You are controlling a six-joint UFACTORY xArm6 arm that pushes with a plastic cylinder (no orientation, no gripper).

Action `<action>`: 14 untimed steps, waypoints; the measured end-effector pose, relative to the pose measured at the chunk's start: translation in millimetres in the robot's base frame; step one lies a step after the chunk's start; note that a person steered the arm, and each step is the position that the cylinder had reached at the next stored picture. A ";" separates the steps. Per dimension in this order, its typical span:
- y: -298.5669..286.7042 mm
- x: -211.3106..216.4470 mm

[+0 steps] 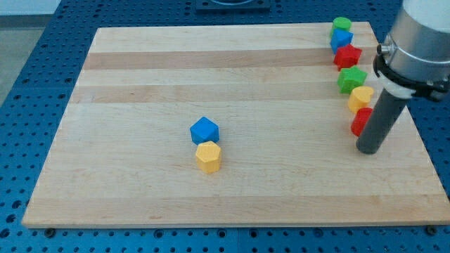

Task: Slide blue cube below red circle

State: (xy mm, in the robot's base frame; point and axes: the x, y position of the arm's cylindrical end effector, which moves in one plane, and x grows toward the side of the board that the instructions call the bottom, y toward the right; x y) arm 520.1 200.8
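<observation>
The blue cube (204, 130) sits near the middle of the wooden board (140, 84), touching a yellow hexagon block (209, 156) just below it. The red circle (361, 121) stands near the board's right edge, partly hidden by my rod. My tip (369, 150) rests on the board just below and right of the red circle, touching or nearly touching it, far to the right of the blue cube.
A column of blocks runs down the right edge above the red circle: a green circle (342, 24), a blue block (342, 39), a red star (347, 56), a green star (351, 79), a yellow block (361, 98). The arm's grey body (420, 42) overhangs the top right.
</observation>
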 end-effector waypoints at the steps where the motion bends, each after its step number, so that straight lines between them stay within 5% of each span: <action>1: -27.8 6.3; 4: -157.7 -87.9; 7: -295.0 -79.4; 9: -295.6 -49.3; 14: -187.1 -3.7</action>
State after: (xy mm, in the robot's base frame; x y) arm 516.4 13.7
